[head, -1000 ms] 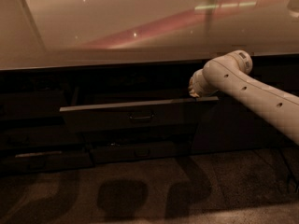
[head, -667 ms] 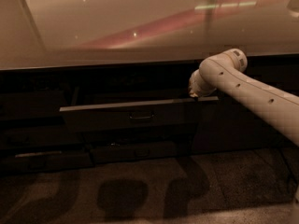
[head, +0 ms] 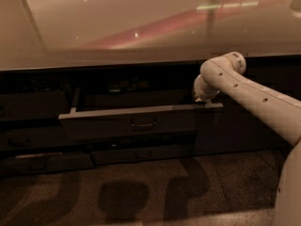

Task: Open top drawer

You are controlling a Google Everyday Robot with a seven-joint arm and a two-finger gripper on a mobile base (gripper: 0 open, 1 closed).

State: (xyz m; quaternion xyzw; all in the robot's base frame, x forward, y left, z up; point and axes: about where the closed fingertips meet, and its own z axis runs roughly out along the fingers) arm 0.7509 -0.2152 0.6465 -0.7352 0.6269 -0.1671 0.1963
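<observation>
We count one arm, one claw and one drawer standing open. The top drawer [head: 103,124], a wide dark grey flat-fronted drawer, is pulled partway out of the cabinet run below the table [head: 94,36], a glossy beige slab that shows a pink streak and a few light glints. The drawer's front carries one small dark pull handle [head: 143,124] at its centre, and its top edge catches the light as a pale line from left to right. At the left end, one light grey side wall [head: 74,100] runs back into the cabinet.

The inside of the drawer lies in deep shadow. We cannot tell whether anything is in it, though a few dim shapes show in the dark opening above it.

The white perforated robot arm [head: 249,93] comes in from the right and bends down at a rounded joint. Its claw [head: 201,98] sits at the right end of the drawer's top edge, just behind the front. The claw is half lost in the dark, so we cannot tell how far open it is or whether it has hold of anything.

Below the open drawer we make out one shorter, narrower dark drawer front [head: 117,155] with one similar handle [head: 142,153]. To the left are three more dark fronts, one above another. The brown speckled floor [head: 225,182] holds three soft shadows.
</observation>
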